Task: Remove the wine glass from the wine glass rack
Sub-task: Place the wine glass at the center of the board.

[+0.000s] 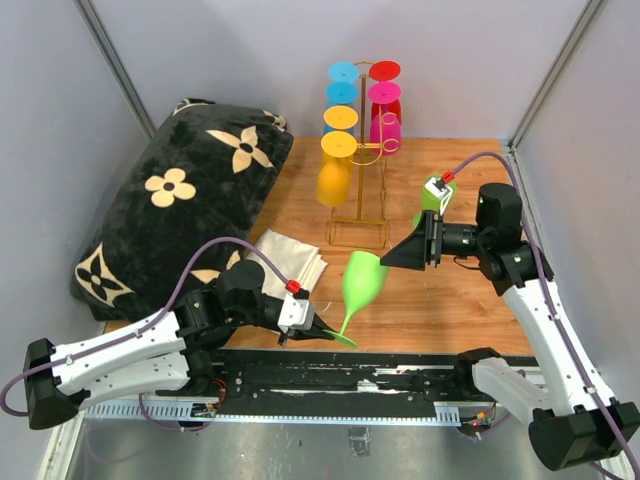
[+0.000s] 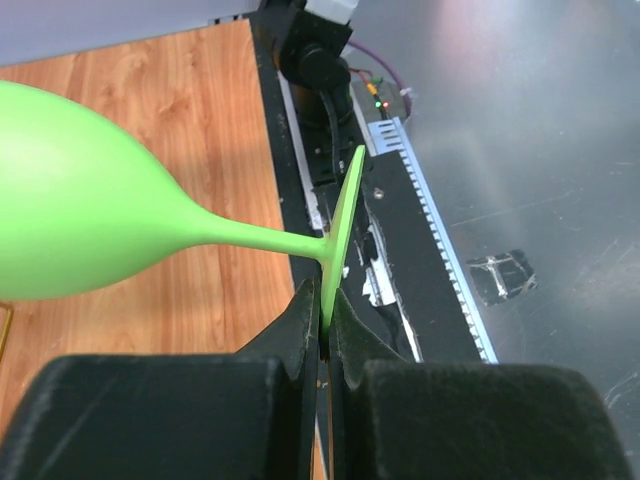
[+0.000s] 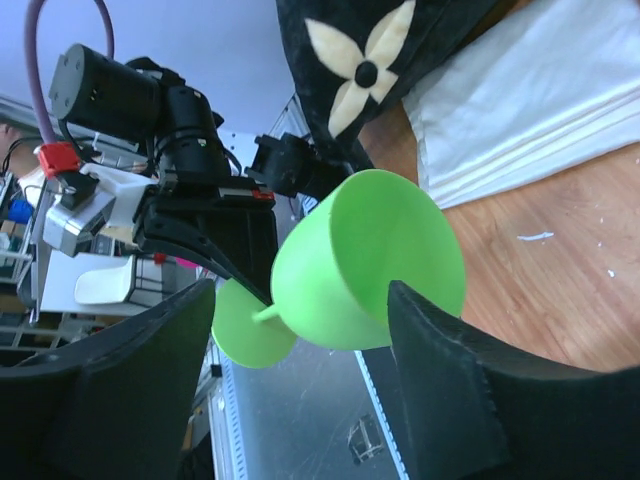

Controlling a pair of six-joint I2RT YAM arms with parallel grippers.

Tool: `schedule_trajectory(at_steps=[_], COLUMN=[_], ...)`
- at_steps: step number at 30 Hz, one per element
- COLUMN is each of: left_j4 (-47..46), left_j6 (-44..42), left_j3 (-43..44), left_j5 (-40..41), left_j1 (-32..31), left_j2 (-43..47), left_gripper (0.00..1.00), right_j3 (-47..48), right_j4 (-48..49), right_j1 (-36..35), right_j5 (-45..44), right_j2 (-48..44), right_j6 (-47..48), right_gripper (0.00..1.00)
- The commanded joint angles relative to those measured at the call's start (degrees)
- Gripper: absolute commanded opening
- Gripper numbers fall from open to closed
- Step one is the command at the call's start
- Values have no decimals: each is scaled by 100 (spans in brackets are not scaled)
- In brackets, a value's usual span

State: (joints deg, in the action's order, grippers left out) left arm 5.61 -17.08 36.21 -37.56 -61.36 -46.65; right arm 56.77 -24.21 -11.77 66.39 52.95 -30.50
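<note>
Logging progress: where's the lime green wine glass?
Top view, front centre: the lime green wine glass tilts, foot clamped by the left gripper, bowl facing the open right gripper.

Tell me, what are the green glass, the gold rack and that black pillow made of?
The green glass is opaque and matte with a soft sheen, so it is probably plastic or coated glass; I cannot tell which. The rack is thin gold-coloured wire, seemingly metal. The pillow looks like plush black fabric, with a fuzzy surface and cream flower shapes.

Lime-green wine glass (image 1: 362,280); gold wine glass rack (image 1: 361,200); black pillow (image 1: 150,225) with cream flowers; white cloth (image 1: 290,258).
</note>
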Motion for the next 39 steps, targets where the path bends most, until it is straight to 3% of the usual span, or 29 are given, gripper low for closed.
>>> schedule_trajectory(at_steps=[1, 4, 10, 16, 20, 23, 25, 27, 29, 33, 39], left_j4=[-405, -302, -197, 425, 706, 649, 619, 638, 631, 576, 736], left_j6=[94, 145, 130, 43, 10, 56, 123, 196, 237, 192, 126], left_j3=[174, 115, -31, 82, 176, 131, 113, 129, 131, 74, 115], left_j5=[-485, -387, -64, 216, 300, 390, 414, 401, 359, 317, 360], left_j1=[-40, -38, -35, -36, -42, -41, -39, -42, -41, -38, -41], left_j2=[115, 335, 727, 683, 743, 888, 962, 1016, 1062, 1078, 941], left_gripper=[1, 0, 1, 0, 1, 0, 1, 0, 0, 1, 1], right_j3=[-64, -4, 193, 173, 15, 147, 213, 224, 310, 300, 437], right_j4=[53, -143, -382, 249, 1000, 512, -4, -150, -114, 785, 770], right_j1=[-213, -334, -960, -1260, -1306, -1303, -1302, -1277, -1266, -1297, -1381], right_j5=[94, 273, 318, 301, 417, -642, -2113, -2448, -1949, -28, 340], right_j2=[215, 356, 504, 672, 665, 661, 647, 708, 924, 1495, 1415], right_j6=[-157, 32, 295, -182, -703, -404, -298, -383, -536, -1354, -1097], right_gripper=[67, 57, 50, 48, 56, 69, 73, 74, 75, 69, 68])
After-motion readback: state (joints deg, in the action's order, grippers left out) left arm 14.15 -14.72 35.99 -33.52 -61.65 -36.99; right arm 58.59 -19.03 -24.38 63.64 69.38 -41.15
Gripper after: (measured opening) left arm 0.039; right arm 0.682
